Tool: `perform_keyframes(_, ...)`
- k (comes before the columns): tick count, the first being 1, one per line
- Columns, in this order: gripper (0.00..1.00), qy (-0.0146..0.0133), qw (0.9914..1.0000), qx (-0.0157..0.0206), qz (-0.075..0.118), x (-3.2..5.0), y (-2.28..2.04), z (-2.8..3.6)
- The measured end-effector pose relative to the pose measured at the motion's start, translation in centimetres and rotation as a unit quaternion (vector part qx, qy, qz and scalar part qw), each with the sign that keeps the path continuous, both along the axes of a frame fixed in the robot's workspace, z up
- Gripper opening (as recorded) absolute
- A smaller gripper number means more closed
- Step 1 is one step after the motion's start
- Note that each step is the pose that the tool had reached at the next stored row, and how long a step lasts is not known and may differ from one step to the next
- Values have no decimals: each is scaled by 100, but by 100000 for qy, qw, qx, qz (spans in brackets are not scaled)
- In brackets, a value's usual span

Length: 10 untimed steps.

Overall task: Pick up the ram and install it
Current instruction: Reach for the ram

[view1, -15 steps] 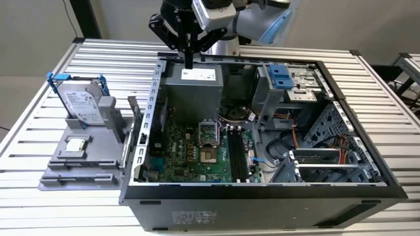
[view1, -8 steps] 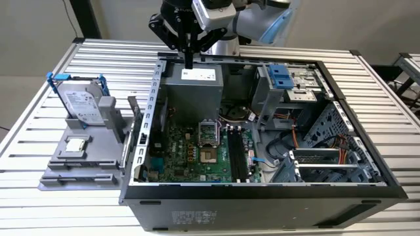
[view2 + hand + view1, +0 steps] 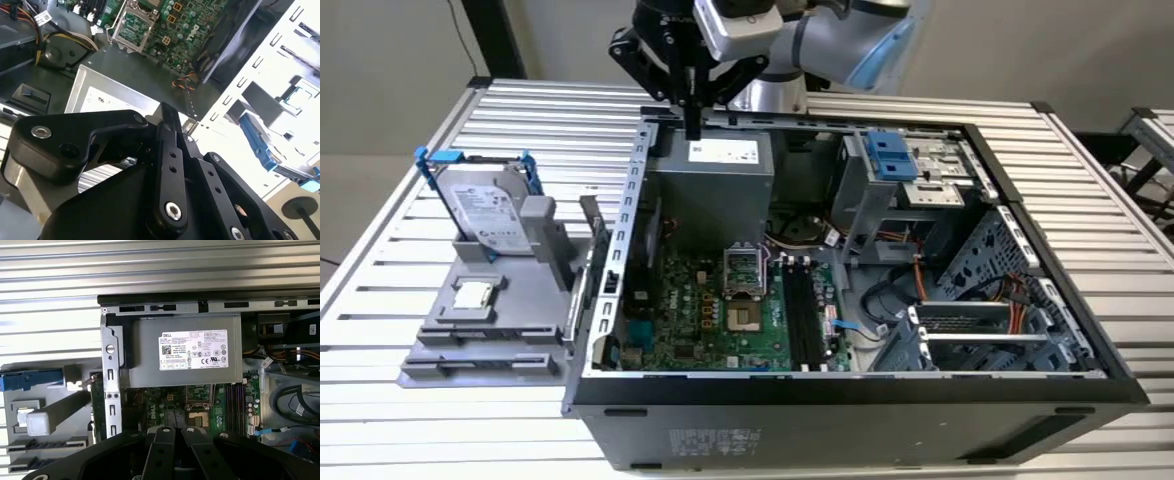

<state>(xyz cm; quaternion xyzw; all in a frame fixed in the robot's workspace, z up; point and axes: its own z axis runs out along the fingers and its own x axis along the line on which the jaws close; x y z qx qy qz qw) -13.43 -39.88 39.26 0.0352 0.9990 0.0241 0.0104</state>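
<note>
Right, starting on the exterior view's left, a grey fixture [image 3: 467,350] sits on the slatted desk [image 3: 374,300]. It carries a silver hard drive [image 3: 487,215] in a blue frame, propped up at the far end, with a small square chip [image 3: 476,293] lying nearer. At the fixture's right edge an expansion card stands on its long edge, a thin greenish board just beside the left wall of the open computer case [image 3: 854,410], and nothing is gripping it. Moving right, the gripper [image 3: 695,130] hangs over the far-left corner of the case, pointing down just above the grey power supply [image 3: 714,185]. In the second wrist view the gripper [image 3: 168,111] has its black fingers [image 3: 170,145] pressed together with nothing between them. Nearer lies the green motherboard [image 3: 707,330], and right of its socket the long black slots [image 3: 807,315] run near to far. Further right, cables and a metal drive cage [image 3: 974,330] occupy the case's right side.
</note>
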Motion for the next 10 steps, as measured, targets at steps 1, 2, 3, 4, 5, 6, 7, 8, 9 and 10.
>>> perform_keyframes(1, 0, -2, 100000, 0, 4, -29, 0, 0)
perform_keyframes(2, 0, -4, 100000, 2, 14, -53, 0, 0)
perform_keyframes(3, 0, -1, 100000, 2, 26, -76, 0, 0)
perform_keyframes(4, 0, 0, 100000, 2, 36, -97, 0, 0)
perform_keyframes(5, 0, -1, 100000, 2, 41, -117, 0, 0)
perform_keyframes(6, 0, -3, 100000, 2, 43, -136, 0, 0)
perform_keyframes(7, 0, 0, 100000, 0, 43, -155, 0, 0)
perform_keyframes(8, 0, -1, 100000, 1, 41, -176, 0, 0)
perform_keyframes(9, 0, -2, 100000, 2, 41, -197, 0, 0)
perform_keyframes(10, 0, -4, 100000, 3, 42, -208, 0, 0)
